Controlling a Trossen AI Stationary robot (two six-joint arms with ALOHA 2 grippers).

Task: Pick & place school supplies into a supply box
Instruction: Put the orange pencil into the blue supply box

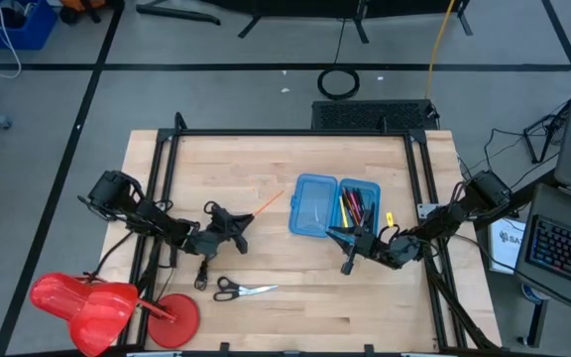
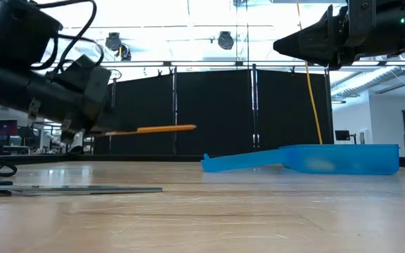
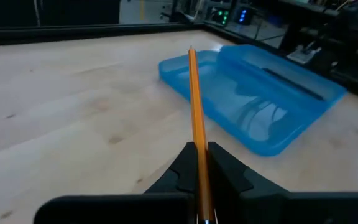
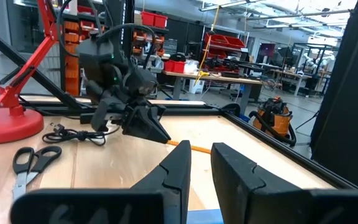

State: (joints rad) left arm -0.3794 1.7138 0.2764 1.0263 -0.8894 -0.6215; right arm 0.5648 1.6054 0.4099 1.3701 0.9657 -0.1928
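The left gripper (image 3: 201,163) has its fingers clenched on an orange pencil (image 3: 196,106), held above the surface (image 1: 266,307) left of the open blue supply box (image 1: 314,206). The right gripper (image 1: 348,260) hovers at the box's near right corner, fingers slightly apart, grasping nothing. Scissors (image 1: 241,290) lie on the near surface.

I see an orange pencil (image 3: 197,118), a translucent blue supply box (image 1: 313,206) with red, pink and yellow supplies (image 1: 357,206) in one half, black-handled scissors (image 1: 243,290) with silver blades, a red plastic object (image 1: 85,303) at the worktop's corner, pale wood-grain worktop (image 1: 295,307), black frame (image 1: 295,132), dark arms.
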